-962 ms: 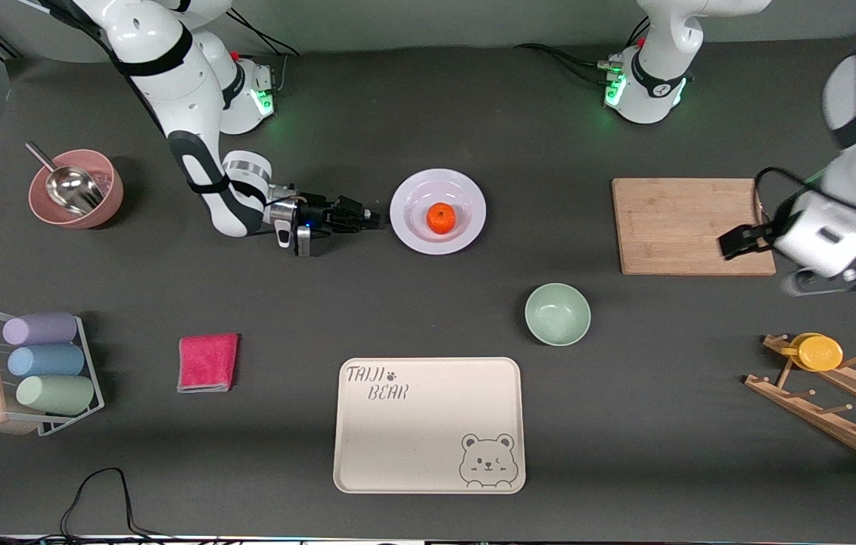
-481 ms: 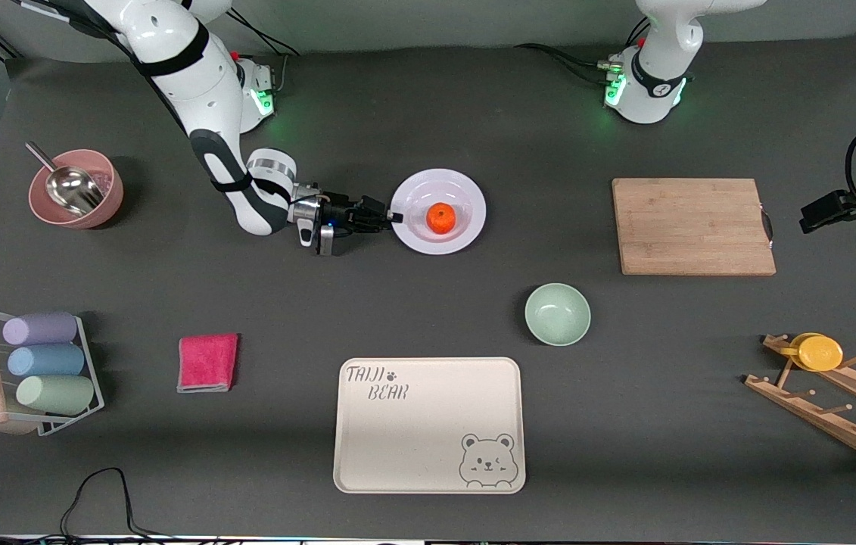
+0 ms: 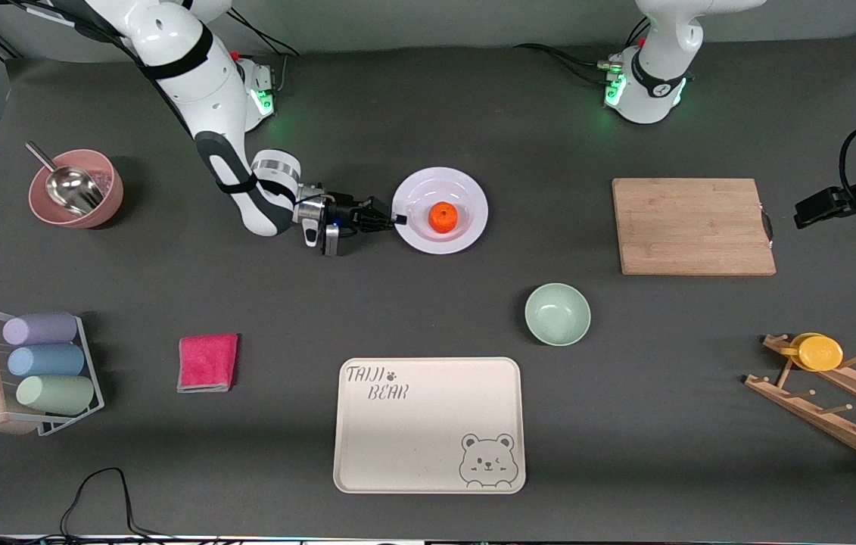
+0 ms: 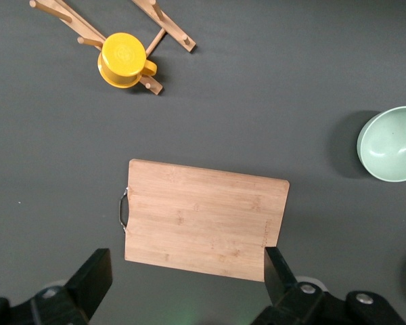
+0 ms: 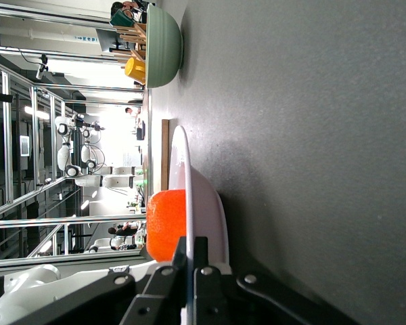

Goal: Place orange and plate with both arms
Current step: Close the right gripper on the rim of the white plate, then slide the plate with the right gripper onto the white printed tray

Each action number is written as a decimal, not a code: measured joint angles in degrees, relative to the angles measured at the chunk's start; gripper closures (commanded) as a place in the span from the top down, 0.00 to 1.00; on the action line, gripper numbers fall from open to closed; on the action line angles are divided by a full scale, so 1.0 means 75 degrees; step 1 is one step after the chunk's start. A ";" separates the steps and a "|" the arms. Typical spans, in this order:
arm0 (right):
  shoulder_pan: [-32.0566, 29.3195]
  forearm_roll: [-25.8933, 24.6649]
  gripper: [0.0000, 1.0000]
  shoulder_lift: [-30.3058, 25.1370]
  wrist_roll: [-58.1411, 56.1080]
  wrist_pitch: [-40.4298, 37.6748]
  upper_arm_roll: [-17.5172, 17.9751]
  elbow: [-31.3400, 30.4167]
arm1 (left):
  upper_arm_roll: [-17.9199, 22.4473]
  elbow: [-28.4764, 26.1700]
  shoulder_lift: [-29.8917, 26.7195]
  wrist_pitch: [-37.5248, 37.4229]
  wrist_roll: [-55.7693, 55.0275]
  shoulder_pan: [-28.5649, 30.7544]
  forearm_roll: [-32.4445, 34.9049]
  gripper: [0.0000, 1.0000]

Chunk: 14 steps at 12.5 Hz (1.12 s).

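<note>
The orange (image 3: 443,217) sits in the middle of the pale lavender-white plate (image 3: 467,189) at the table's centre. My right gripper (image 3: 396,219) lies low along the table and is shut on the plate's rim at the edge toward the right arm's end. In the right wrist view the fingers (image 5: 181,261) pinch the thin rim of the plate (image 5: 213,210), with the orange (image 5: 166,223) just past them. My left gripper (image 4: 187,281) is open and empty, high above the table beside the wooden cutting board (image 3: 692,225) at the left arm's end.
A pale green bowl (image 3: 557,313) stands nearer the camera than the plate, and the cream bear tray (image 3: 429,424) nearer still. A pink bowl with a scoop (image 3: 76,188), a cup rack (image 3: 34,369), a pink cloth (image 3: 207,362) and a wooden peg rack with a yellow cup (image 3: 820,352) line the ends.
My right gripper moved along the table to the plate and closed on its rim, nudging the plate slightly. My left arm swung away from over the cutting board toward its table end.
</note>
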 measured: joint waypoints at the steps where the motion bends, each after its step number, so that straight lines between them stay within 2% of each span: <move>1: -0.0004 0.0000 0.00 0.0001 0.0000 -0.0008 0.0000 0.0000 | -0.0015 0.0063 -0.0001 -0.0113 -0.0001 -0.0001 0.0000 1.00; 5: -0.0323 0.0003 0.00 0.0009 0.0011 -0.0286 -0.0021 0.0050 | -0.0045 0.0127 0.0156 -0.0282 0.0000 -0.0002 0.0016 1.00; 7: -0.0467 -0.0228 0.00 -0.0132 0.0374 -0.0377 -0.0074 0.0167 | -0.0044 0.0129 0.0300 -0.0282 0.0000 -0.0002 0.0017 1.00; 9: -0.0474 -0.0968 0.00 -0.0594 0.1218 -0.0420 -0.0376 0.0269 | -0.0031 0.0130 0.0384 -0.0281 0.0000 0.0003 0.0023 1.00; 12: -0.0482 -0.2306 0.00 -0.1683 0.2937 -0.0431 -0.0914 0.0311 | 0.0006 0.0132 0.0518 -0.0244 0.0000 0.0011 0.0027 1.00; 14: -0.0483 -0.2938 0.00 -0.2385 0.3858 -0.0431 -0.1211 0.0376 | 0.0016 0.0139 0.0595 -0.0202 -0.0001 0.0015 0.0076 1.00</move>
